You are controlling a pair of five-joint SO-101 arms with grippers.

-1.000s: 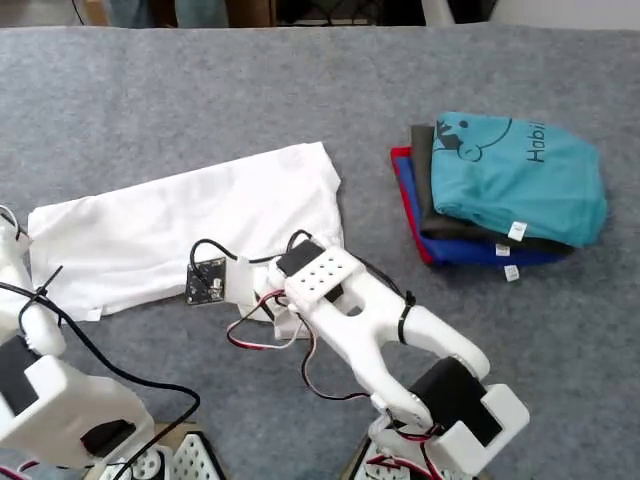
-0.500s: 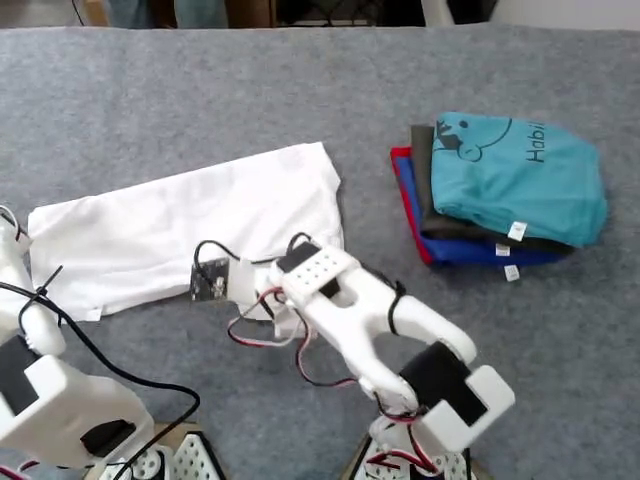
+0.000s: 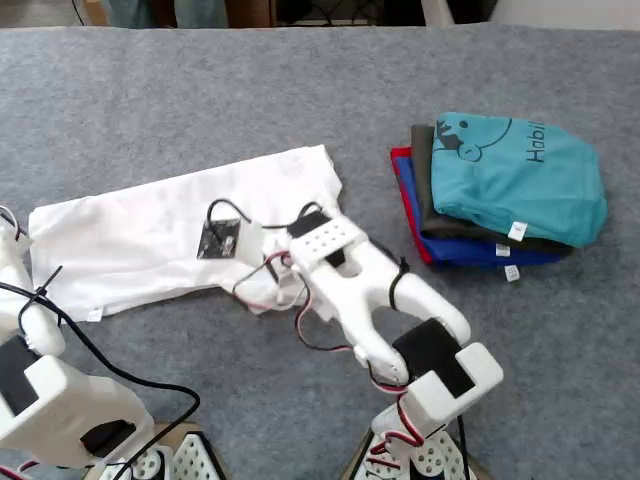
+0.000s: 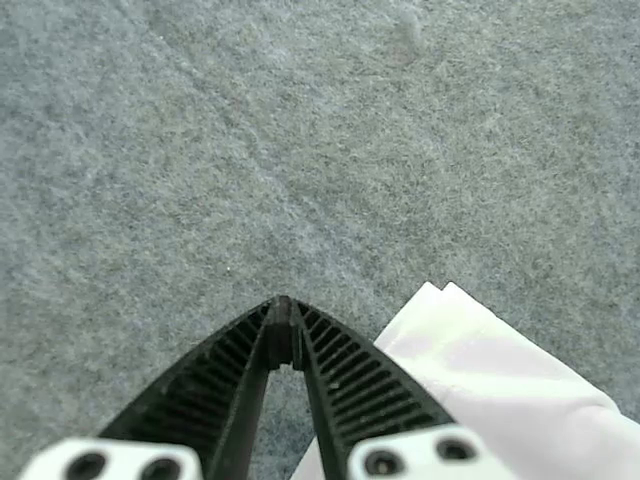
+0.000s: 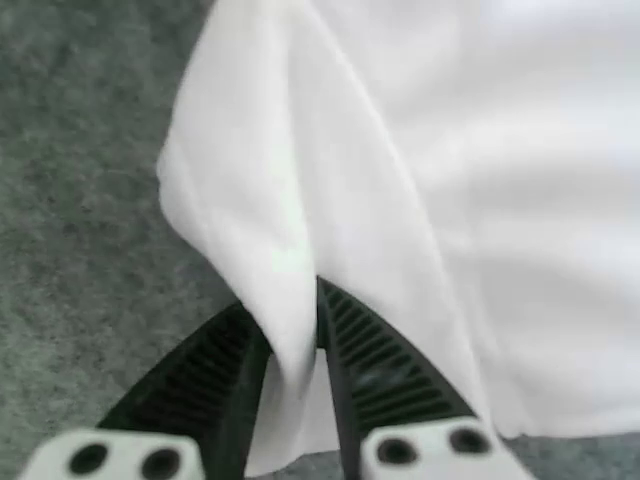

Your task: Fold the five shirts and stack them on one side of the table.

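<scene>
"Right arm's swung farther over the white shirt (image 3: pixel 140 235), dragging the near hem with it."

"And the right gripper (image 5: pixel 296 335)?"

"Pinching a fold of that shirt. Left gripper (image 4: pixel 281 318) has its jaws pressed together over the grey table (image 3: pixel 300 90), beside a shirt corner. Four folded shirts (image 3: pixel 500 190) are stacked off to the right, teal on top."

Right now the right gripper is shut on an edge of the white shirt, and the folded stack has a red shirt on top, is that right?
Not quite: the high view shows a teal shirt on top of the folded stack; the red shirt is at the bottom. The right gripper is indeed shut on the white shirt at its edge.
</scene>
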